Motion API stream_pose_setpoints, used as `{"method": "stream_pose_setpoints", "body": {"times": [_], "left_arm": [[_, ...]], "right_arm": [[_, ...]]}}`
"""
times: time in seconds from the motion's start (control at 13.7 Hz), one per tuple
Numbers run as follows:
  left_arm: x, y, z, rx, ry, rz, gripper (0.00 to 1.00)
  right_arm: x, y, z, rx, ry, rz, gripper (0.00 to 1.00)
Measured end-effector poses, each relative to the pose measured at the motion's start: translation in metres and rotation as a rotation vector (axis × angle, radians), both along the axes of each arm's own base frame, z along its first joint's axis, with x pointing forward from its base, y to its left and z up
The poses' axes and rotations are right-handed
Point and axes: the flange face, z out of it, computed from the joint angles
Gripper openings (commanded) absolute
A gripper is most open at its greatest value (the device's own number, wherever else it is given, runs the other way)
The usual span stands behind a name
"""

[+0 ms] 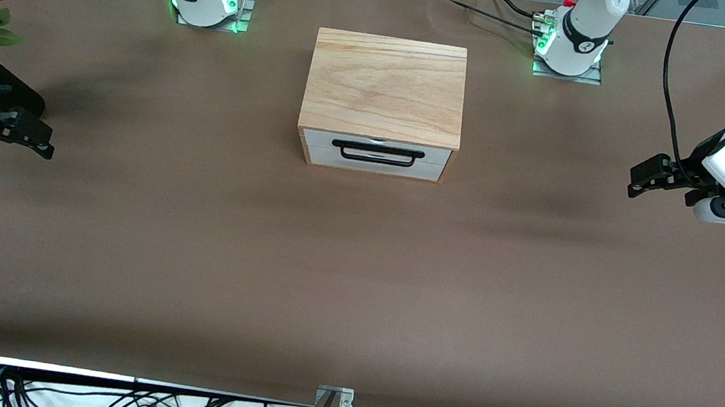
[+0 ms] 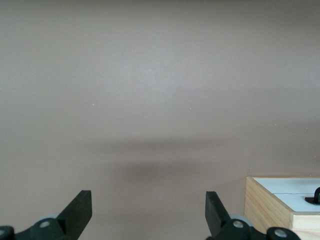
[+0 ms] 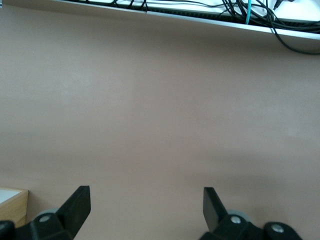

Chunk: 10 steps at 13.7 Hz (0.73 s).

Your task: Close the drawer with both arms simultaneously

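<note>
table covered in brown carries a light-oak box midway between the arm bases. drawer sits flush in the box, white front and black handle facing the front camera, long axis running arm to arm. left gripper and right gripper hover well apart from the box, jaws spread.

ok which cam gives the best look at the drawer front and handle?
Front view: the drawer faces that camera, so its whole white panel and black handle show. Left wrist view catches only a corner of the panel and one end of the handle. Right wrist view shows just a corner of the box, no handle.
</note>
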Motion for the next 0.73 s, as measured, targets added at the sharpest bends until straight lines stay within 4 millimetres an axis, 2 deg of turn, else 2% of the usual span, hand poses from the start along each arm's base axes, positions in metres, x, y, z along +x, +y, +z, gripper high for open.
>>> {"method": "stream_pose_setpoints", "body": {"times": [0.29, 0.51, 0.73], "left_arm": [[0.000, 0.000, 0.000, 0.000, 0.000, -0.001, 1.00], [0.000, -0.001, 0.000, 0.000, 0.000, -0.001, 1.00], [0.000, -0.001, 0.000, 0.000, 0.000, -0.001, 1.00]], "right_arm": [[-0.015, 0.009, 0.000, 0.003, 0.015, 0.006, 1.00], [-0.017, 0.020, -0.009, 0.007, 0.034, -0.038, 1.00], [-0.019, 0.018, -0.011, 0.007, 0.051, -0.055, 1.00]]}}
